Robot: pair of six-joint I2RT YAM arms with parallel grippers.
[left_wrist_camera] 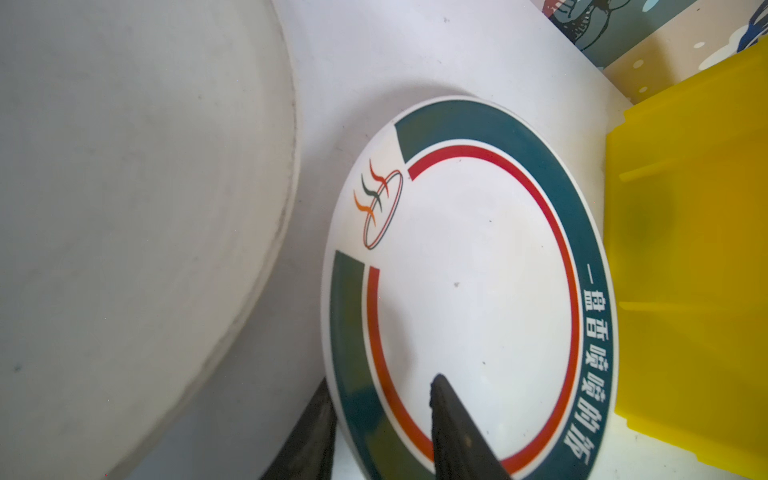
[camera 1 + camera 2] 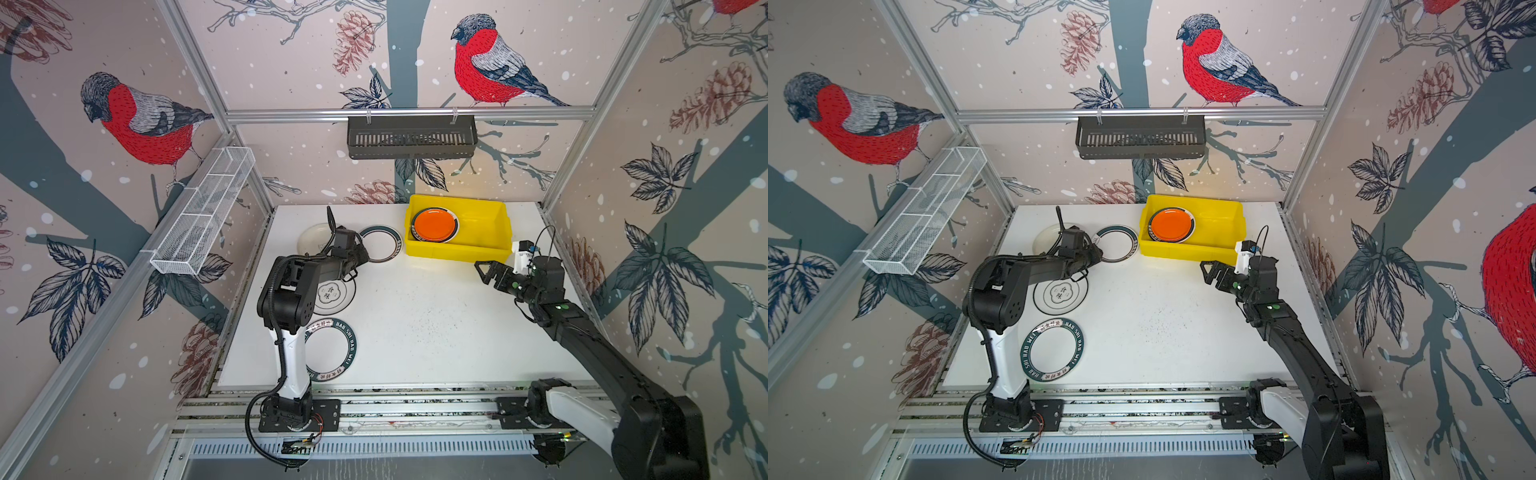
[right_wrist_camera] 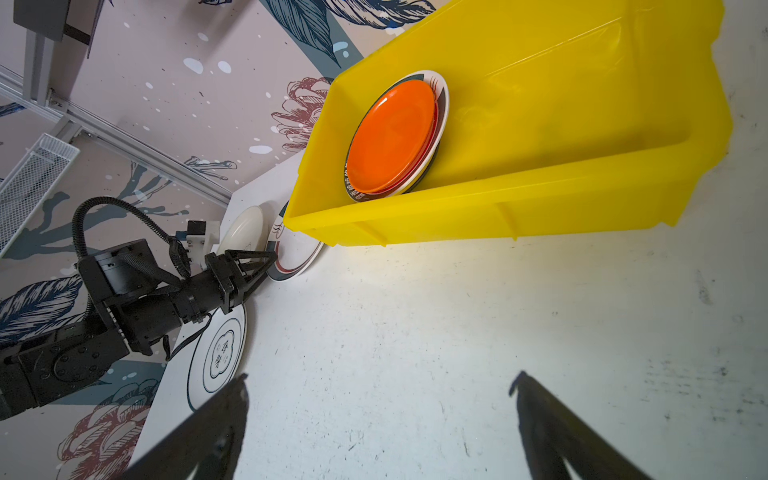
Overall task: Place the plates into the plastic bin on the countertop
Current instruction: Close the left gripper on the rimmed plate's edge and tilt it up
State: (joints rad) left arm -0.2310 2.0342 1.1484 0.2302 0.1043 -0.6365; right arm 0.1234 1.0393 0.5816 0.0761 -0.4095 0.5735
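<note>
In both top views an orange plate (image 2: 434, 224) lies inside the yellow bin (image 2: 457, 250). A green-rimmed plate (image 2: 382, 245) lies on the countertop (image 2: 436, 324) just left of the bin.

In the left wrist view, the left claw (image 1: 382, 380) has one finger on each side of that plate's rim. Whether it pinches is unclear.

In the right wrist view, the right claw (image 3: 381, 376) is spread wide near the bin's front.

In both top views the black left arm (image 2: 316, 270) hides part of the plain cream round plate (image 2: 309, 241) and of the white round plate with black rings (image 2: 338, 299). Inside the bright yellow plastic bin (image 2: 457, 251), the orange round plate (image 2: 434, 224) covers the plates beneath (image 3: 443, 112): only rims show, and their count cannot be told.
</note>
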